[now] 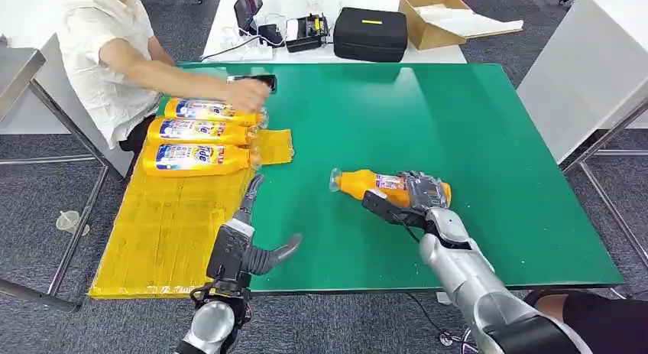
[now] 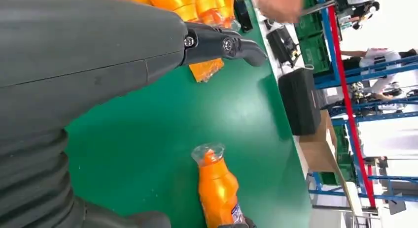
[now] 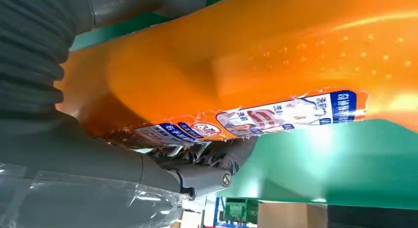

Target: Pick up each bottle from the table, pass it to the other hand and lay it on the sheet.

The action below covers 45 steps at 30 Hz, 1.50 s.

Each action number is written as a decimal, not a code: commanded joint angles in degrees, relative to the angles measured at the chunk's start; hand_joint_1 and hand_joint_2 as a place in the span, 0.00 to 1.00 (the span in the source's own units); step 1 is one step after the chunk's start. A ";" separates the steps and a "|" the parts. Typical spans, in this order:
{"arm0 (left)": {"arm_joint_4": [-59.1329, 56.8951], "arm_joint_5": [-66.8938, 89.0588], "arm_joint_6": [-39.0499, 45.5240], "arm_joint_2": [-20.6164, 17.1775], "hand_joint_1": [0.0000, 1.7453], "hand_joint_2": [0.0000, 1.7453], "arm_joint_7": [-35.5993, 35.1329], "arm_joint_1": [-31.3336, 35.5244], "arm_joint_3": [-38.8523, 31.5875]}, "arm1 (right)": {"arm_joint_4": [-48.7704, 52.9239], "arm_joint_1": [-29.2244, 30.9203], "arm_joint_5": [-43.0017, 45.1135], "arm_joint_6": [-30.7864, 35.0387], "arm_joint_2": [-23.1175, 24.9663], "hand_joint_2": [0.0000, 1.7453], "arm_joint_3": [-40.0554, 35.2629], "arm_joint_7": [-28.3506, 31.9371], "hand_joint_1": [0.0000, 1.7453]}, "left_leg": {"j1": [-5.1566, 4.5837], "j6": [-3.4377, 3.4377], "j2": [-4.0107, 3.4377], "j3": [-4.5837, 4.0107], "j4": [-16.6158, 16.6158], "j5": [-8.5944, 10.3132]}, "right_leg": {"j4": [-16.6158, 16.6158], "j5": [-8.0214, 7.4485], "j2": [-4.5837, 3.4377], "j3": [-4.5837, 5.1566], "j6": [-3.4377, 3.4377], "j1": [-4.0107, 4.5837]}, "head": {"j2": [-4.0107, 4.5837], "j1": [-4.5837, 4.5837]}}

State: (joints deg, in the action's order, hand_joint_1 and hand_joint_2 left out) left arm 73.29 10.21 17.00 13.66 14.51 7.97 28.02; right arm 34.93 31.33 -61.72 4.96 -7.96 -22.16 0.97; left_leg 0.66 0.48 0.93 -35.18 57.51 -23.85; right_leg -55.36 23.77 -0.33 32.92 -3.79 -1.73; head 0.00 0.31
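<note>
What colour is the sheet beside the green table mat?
Yellow; the sheet shows best in the head view, with three orange bottles lying on it.

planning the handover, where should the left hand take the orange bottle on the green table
Judging by its pose, around the neck end: the orange bottle lies on its side with that end toward the left hand, while the right hand covers the base end. Come in from the left.

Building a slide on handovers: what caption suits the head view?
Right hand grips an orange bottle on the green table; left hand waits open.
</note>
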 commanded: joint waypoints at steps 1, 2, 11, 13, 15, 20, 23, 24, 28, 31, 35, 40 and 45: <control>-3.91 -1.90 -1.63 -1.35 0.00 1.00 1.28 3.10 1.06 | 1.89 -3.58 15.08 -13.55 -4.52 1.00 1.45 11.18 1.00 | 0.07 0.01 0.24 0.19 -0.07 0.01 | 0.13 0.07 0.36 -0.32 0.23 0.11 | 0.00 0.00; -3.95 -2.07 -1.84 -1.47 0.00 1.00 1.34 3.27 1.32 | 1.99 -3.29 15.78 -14.24 -4.82 1.00 0.84 11.38 1.00 | 0.06 0.02 0.15 0.27 -0.05 -0.01 | 0.14 0.04 0.25 -0.37 0.18 0.11 | 0.00 0.00; -4.60 -4.26 -2.18 -1.48 0.00 1.00 1.96 4.13 1.82 | 5.02 -2.46 25.86 -19.28 -6.53 1.00 -1.05 14.22 1.00 | 0.04 -0.08 -0.24 0.58 -0.08 -0.10 | 0.19 -0.05 -0.01 -0.49 0.29 0.14 | 0.00 0.00; -4.99 -5.37 -2.44 -1.24 0.00 1.00 2.06 4.19 1.65 | 6.31 -2.72 28.04 -19.69 -6.47 1.00 -1.24 15.20 1.00 | 0.02 -0.06 -0.28 0.64 -0.07 -0.13 | 0.17 -0.02 -0.09 -0.51 0.20 0.10 | 0.00 0.00; -5.32 -11.19 -5.23 -0.32 0.00 1.00 1.22 3.71 0.34 | 8.92 -3.24 31.44 -20.40 -6.58 1.00 -1.59 16.71 1.00 | 0.02 -0.06 -0.33 0.63 -0.06 -0.14 | 0.16 -0.02 -0.13 -0.50 0.21 0.11 | 0.00 0.00; -10.38 -33.89 -15.24 -1.42 0.00 1.00 -4.20 3.21 -0.13 | 19.20 -4.17 42.20 -23.23 -5.19 1.00 -2.54 20.71 1.00 | 0.00 -0.06 -0.51 0.62 -0.06 -0.17 | 0.13 -0.03 -0.32 -0.44 0.22 0.08 | 0.00 0.02; -13.57 -35.40 -15.97 -2.59 0.00 1.00 -3.40 4.49 2.66 | 24.60 -5.50 45.24 -22.35 -2.64 1.00 -3.51 20.99 1.00 | 0.00 -0.09 -0.63 0.52 -0.07 -0.19 | 0.09 -0.04 -0.43 -0.34 0.28 0.08 | 0.00 0.00; -14.36 -35.21 -16.12 -2.69 0.00 1.00 -3.44 5.12 3.57 | 26.23 -5.80 45.04 -21.32 -1.58 1.00 -4.61 20.80 1.00 | 0.00 -0.09 -0.65 0.39 -0.07 -0.19 | 0.08 -0.06 -0.48 -0.23 0.24 0.08 | 0.00 0.02; -14.69 -35.74 -17.56 -2.65 0.00 1.00 -3.60 6.34 4.85 | 28.81 -5.14 43.46 -17.76 2.26 1.00 -8.18 21.35 1.00 | 0.03 0.00 -0.59 0.15 -0.01 -0.14 | -0.01 0.02 -0.39 -0.05 0.25 0.11 | 0.00 0.02; -14.25 -40.45 -20.26 -1.98 0.00 1.00 -4.46 6.38 3.76 | 28.56 -3.47 43.69 -17.76 5.15 1.00 -11.31 22.00 1.00 | 0.02 0.00 -0.75 0.07 0.03 -0.18 | -0.07 0.02 -0.55 0.08 0.24 0.09 | 0.00 0.00; -13.74 -40.69 -19.68 -1.69 0.00 1.00 -3.91 6.51 3.80 | 28.78 -3.60 44.10 -17.51 5.61 1.00 -12.10 22.36 1.00 | 0.03 0.01 -0.59 -0.02 0.03 -0.16 | -0.07 0.05 -0.38 0.11 0.25 0.10 | 0.00 0.02; -9.48 -34.85 -11.82 0.08 0.00 1.00 1.92 7.36 4.07 | 28.93 -5.84 44.73 -17.17 7.55 1.00 -14.98 22.19 1.00 | 0.04 0.04 -0.32 -0.20 0.06 -0.10 | -0.06 0.03 -0.18 0.19 0.17 0.09 | 0.00 0.00; -5.20 -34.67 -9.80 0.92 0.00 1.00 2.68 6.06 3.68 | 27.57 -7.58 45.42 -15.63 7.36 1.00 -16.79 22.35 1.00 | 0.03 0.02 -0.28 -0.20 0.00 -0.08 | -0.01 0.03 -0.15 0.19 0.16 0.06 | 0.00 0.00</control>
State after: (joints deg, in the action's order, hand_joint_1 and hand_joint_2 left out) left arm 64.66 -24.52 5.45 14.23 16.50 12.77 30.56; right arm 64.32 24.03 -17.07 -12.11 -0.89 -33.82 23.23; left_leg 0.65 0.51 0.73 -35.49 57.50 -23.88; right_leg -55.38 23.76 -0.49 33.22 -3.80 -1.74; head 0.00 0.31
